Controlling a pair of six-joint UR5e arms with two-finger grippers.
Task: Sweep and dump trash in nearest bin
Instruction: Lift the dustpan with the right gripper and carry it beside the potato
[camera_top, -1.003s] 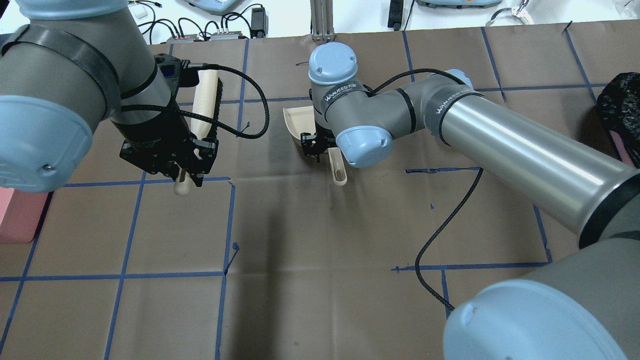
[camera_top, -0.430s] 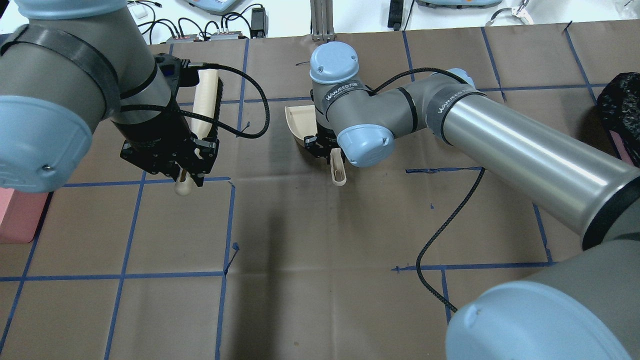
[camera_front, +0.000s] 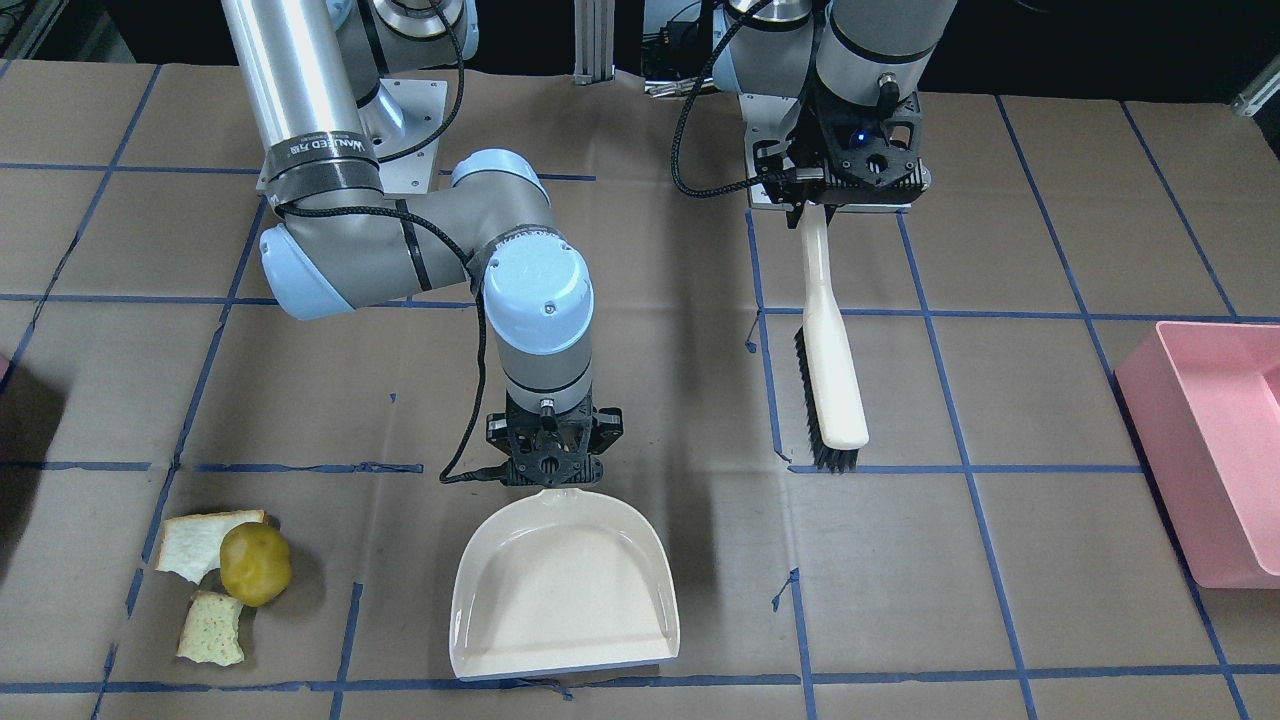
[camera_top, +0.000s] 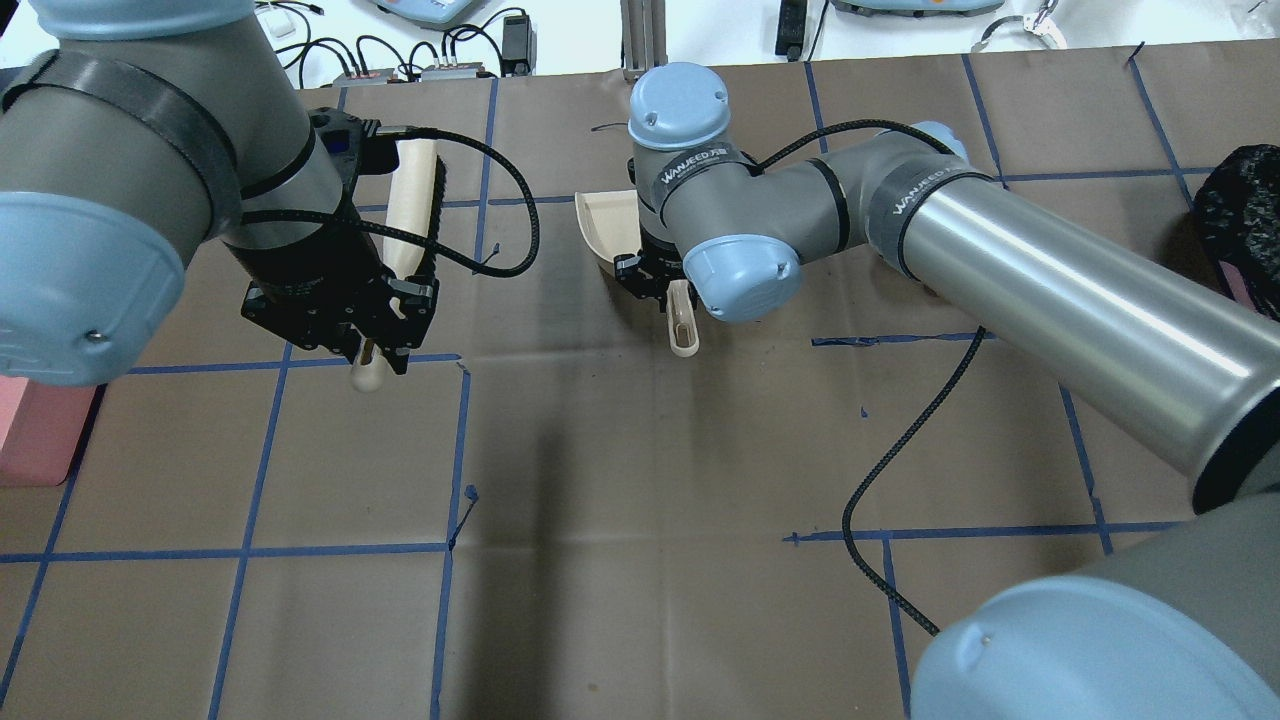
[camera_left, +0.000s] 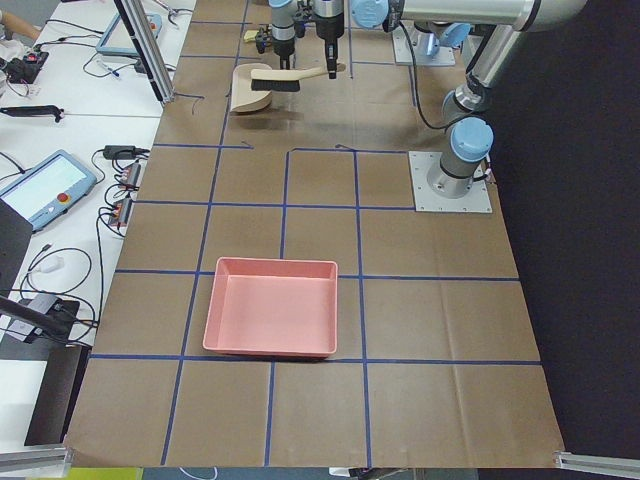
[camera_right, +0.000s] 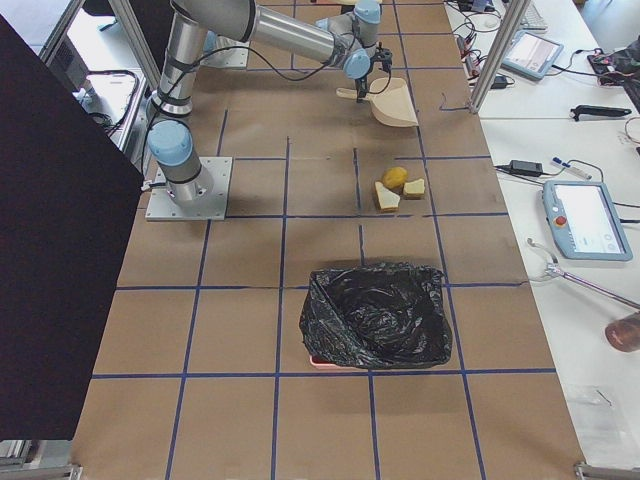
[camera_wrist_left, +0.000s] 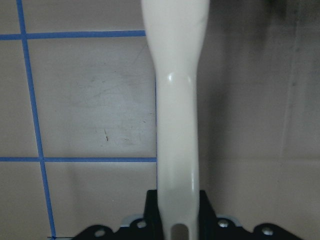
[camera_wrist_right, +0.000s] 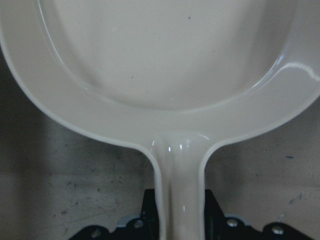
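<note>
The dustpan (camera_front: 560, 590) lies just in front of the right pincer (camera_front: 553, 478). The fruit (camera_front: 255, 564) and bread (camera_front: 195, 543) sit off to its right. The brush (camera_front: 830, 370) reaches out in front of the left pincer (camera_front: 812, 205), and a bin (camera_front: 1232, 430) sits off to its left.

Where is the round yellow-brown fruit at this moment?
In the front-facing view the fruit lies lower left, between the larger bread piece and the smaller bread piece, left of the dustpan.

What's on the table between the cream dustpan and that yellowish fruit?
Nothing: between dustpan and fruit lies only bare brown paper crossed by a blue tape line, shown in the front-facing view.
</note>
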